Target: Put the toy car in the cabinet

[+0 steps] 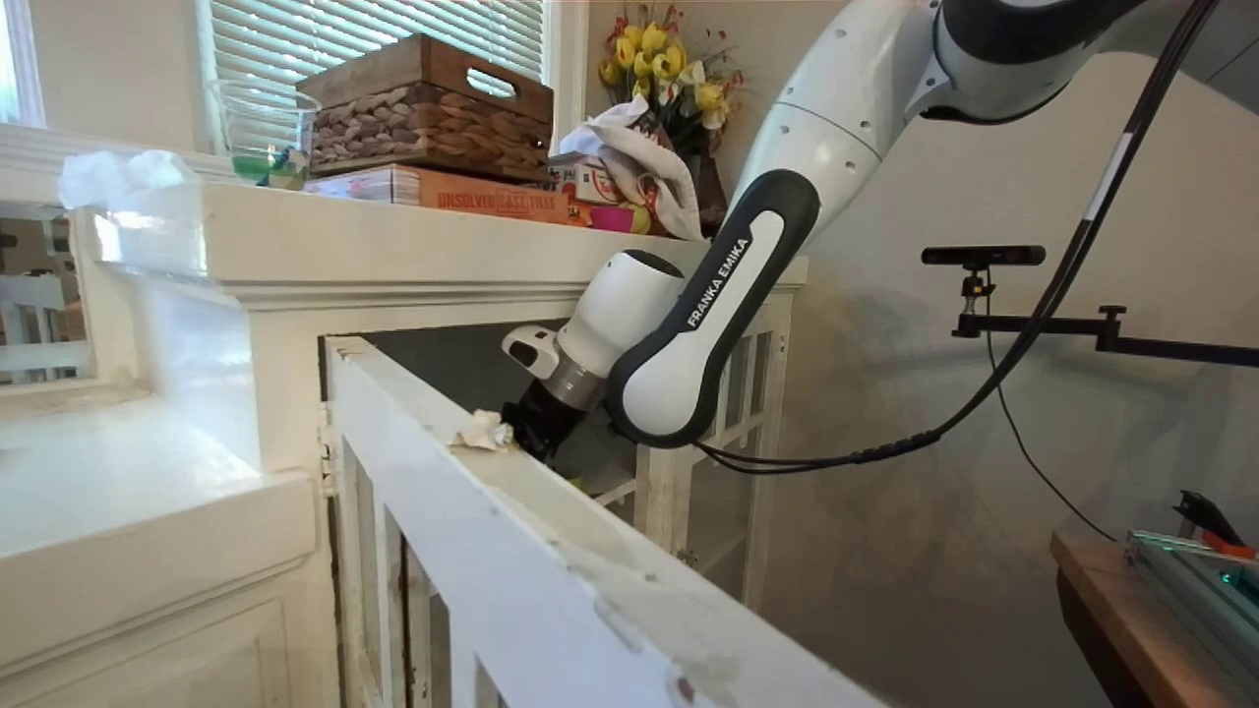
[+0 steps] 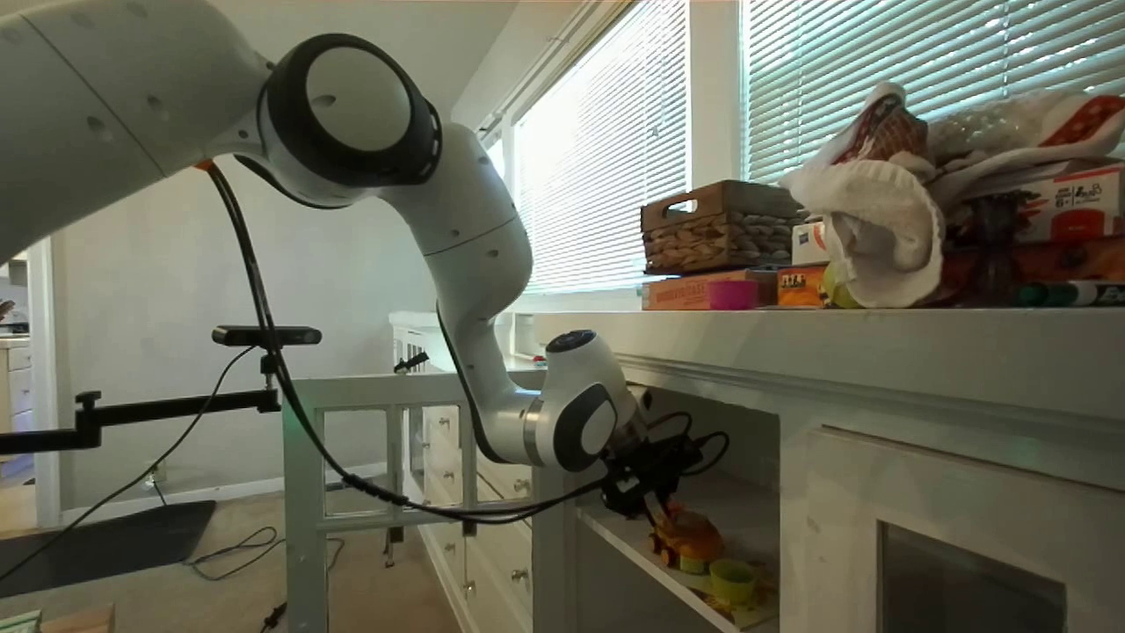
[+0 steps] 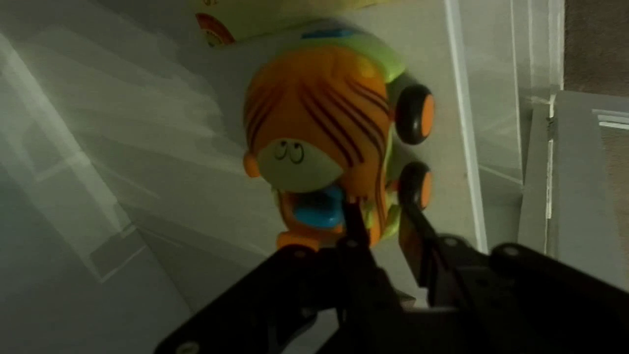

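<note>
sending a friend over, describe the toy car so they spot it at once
Find the cream-white cabinet with one door swung open. Look on the shelf inside. The toy car is orange with dark stripes and, unlike the green cup nearby, has wheels.

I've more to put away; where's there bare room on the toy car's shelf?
In the wrist view, the wider bare patch of shelf lies left of the toy car, deeper inside the cabinet. A narrow strip separates the car's wheels from the shelf edge. Crowded: the car's ends, with the claw at one, a flat yellow item and green cup near the other.
</note>
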`<state>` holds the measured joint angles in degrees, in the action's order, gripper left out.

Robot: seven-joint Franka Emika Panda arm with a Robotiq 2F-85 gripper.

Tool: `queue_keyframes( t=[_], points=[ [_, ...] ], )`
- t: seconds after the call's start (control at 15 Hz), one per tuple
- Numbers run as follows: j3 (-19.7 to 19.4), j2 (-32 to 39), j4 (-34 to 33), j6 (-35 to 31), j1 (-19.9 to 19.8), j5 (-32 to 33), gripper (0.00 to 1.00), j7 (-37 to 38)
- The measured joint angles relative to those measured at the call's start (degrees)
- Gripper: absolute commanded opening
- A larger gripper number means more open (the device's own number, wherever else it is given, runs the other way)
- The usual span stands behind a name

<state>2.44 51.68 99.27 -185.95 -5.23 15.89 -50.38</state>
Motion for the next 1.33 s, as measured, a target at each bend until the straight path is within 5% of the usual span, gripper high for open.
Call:
queue_keyframes(
  t=[0.4,0.87,1.33],
  points=[
    [-1.2,0.2,-1.1,0.0,1.2,0.0,0.99,1.4],
    [-1.4,-2.1,2.0,1.2,3.1,0.0,1.0,4.5],
    [-6.6,-12.2,12.7,11.4,8.7,0.0,1.0,13.5]
  ],
)
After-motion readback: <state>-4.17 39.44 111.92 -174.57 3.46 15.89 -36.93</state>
